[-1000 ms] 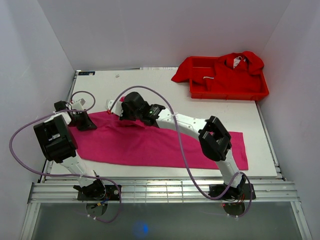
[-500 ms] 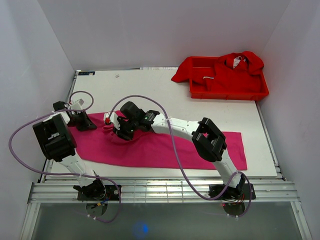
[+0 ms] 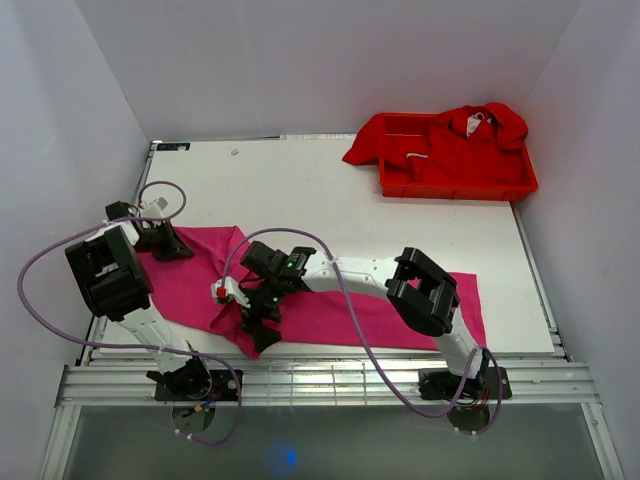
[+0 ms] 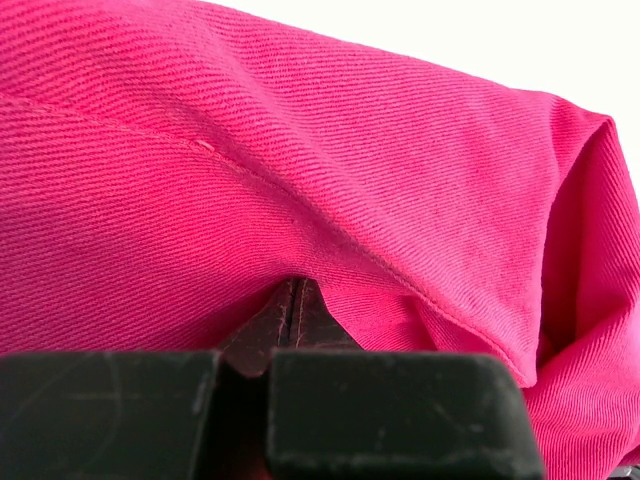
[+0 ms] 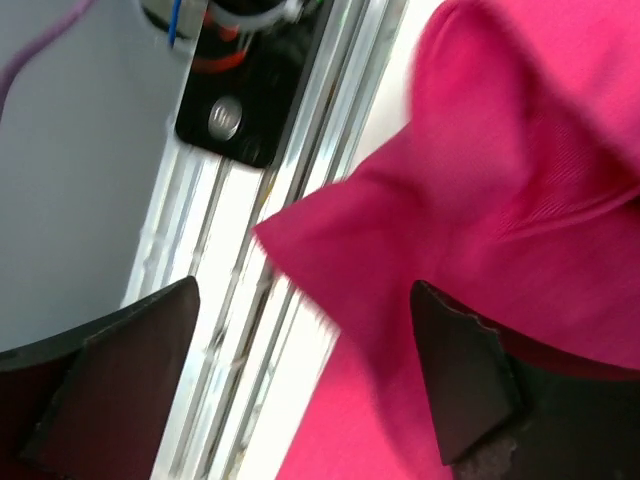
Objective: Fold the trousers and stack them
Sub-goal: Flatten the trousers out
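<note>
**Trousers pinned left, bunched at the front**

Your left gripper (image 4: 292, 305) is clamped on the trousers (image 3: 340, 310) at their left end. Your right gripper (image 5: 300, 330) has its fingers spread wide, with a fabric corner between them, near the front edge of the table (image 3: 300, 180).

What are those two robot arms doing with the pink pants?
They are folding the pink trousers, which lie along the near side of the table. The left gripper has its jaws shut on the cloth at the trousers' left end. The right gripper is by the table's front edge, jaws open, with a loose flap of cloth between them. Red clothes sit in the red tray, untouched.
</note>
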{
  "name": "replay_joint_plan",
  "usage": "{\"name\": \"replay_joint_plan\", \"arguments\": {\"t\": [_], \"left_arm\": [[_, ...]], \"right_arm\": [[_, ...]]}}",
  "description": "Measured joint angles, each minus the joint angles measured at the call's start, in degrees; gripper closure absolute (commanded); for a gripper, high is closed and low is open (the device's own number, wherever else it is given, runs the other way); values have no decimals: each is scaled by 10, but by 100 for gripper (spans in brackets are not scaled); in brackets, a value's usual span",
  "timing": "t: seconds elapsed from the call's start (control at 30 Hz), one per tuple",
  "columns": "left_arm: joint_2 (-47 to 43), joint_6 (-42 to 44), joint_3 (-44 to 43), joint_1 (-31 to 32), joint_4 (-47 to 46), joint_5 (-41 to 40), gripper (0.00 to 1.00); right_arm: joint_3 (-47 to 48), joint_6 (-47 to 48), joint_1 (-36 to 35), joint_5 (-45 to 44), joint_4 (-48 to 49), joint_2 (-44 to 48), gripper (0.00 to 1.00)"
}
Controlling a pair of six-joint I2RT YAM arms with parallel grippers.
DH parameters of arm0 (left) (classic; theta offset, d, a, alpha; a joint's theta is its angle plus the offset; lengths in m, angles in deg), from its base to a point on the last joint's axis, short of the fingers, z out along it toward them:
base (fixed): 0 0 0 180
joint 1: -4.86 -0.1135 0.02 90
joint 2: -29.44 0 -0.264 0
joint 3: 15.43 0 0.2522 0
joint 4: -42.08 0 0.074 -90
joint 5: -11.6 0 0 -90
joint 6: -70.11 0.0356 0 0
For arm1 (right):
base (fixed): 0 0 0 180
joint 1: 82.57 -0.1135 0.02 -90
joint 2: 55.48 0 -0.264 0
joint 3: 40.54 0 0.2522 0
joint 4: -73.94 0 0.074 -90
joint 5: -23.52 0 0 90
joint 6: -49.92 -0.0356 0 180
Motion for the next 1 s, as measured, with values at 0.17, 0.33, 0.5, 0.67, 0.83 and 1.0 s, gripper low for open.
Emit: {"name": "replay_joint_plan", "arguments": {"t": [0.17, 0.33, 0.5, 0.67, 0.83, 1.0], "left_arm": [[1, 0, 0, -1, 0, 3, 100], [2, 0, 0, -2, 0, 5, 100], [4, -1, -2, -2, 2, 6, 100], [4, 0, -4, -2, 5, 6, 100], [-1, 0, 3, -2, -3, 5, 100], [-1, 0, 3, -2, -3, 5, 100]], "right_arm": [[-70, 50, 24, -22, -39, 87, 9], [-121, 51, 132, 4, -26, 214, 13], [-47, -94, 246, 64, 56, 182, 17], [-74, -325, 336, 83, 120, 14, 12], [-151, -511, 313, 160, 250, 9, 26], [-228, -601, 314, 201, 327, 9, 30]]}}
